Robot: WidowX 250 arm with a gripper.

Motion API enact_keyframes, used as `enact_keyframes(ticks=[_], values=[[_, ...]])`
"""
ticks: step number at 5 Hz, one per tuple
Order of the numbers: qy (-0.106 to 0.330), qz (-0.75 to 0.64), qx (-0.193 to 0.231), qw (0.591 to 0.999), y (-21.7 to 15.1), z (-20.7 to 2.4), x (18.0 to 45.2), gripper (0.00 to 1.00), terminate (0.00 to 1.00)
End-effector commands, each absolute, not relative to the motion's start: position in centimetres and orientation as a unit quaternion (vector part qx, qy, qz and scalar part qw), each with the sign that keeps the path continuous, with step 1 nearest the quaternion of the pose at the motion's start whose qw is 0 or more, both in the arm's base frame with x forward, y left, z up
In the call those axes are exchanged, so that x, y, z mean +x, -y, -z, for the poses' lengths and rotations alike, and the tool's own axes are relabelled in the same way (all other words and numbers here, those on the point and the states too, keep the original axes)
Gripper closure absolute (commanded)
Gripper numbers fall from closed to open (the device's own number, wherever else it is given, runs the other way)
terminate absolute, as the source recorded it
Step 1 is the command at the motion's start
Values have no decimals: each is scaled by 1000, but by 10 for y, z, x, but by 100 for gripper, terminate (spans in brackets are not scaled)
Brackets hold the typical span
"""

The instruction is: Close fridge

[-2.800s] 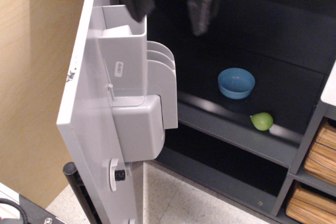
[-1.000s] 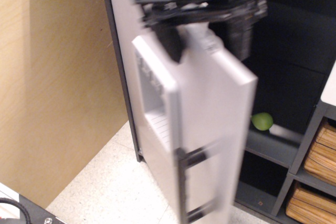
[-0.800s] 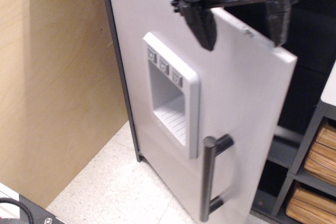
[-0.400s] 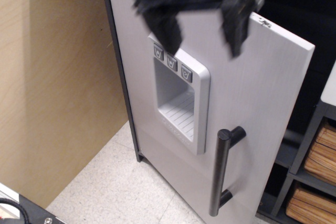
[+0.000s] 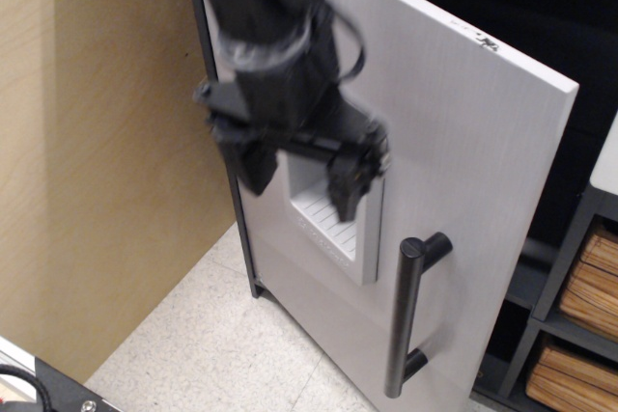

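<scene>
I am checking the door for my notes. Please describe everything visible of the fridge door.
The fridge door is brushed silver-grey and flat, still ajar, with dark interior showing past its right edge. A black vertical bar handle sits low on it. The white dispenser niche is partly hidden by the blurred tool, open in front of it; contact is unclear.

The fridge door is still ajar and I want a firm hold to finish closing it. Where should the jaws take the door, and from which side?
Grip the black bar handle on the fridge door, mid-length, coming straight at the door's front. The bar stands upright and off the panel on two posts, so the jaws should straddle it sideways. The gripper, jaws spread, is now in front of the dispenser recess.
</scene>
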State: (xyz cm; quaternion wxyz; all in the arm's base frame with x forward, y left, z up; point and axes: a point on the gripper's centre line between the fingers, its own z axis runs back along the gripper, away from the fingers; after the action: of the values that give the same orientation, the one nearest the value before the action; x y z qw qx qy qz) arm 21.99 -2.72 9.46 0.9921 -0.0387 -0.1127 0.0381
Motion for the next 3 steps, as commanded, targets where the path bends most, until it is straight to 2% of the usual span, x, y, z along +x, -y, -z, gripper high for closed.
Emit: enact_keyframes(ticks=[1, 3], values=[[129, -56, -14, 990, 21, -73, 252, 0, 0], [139, -67, -21, 988, 38, -76, 280, 0, 0]])
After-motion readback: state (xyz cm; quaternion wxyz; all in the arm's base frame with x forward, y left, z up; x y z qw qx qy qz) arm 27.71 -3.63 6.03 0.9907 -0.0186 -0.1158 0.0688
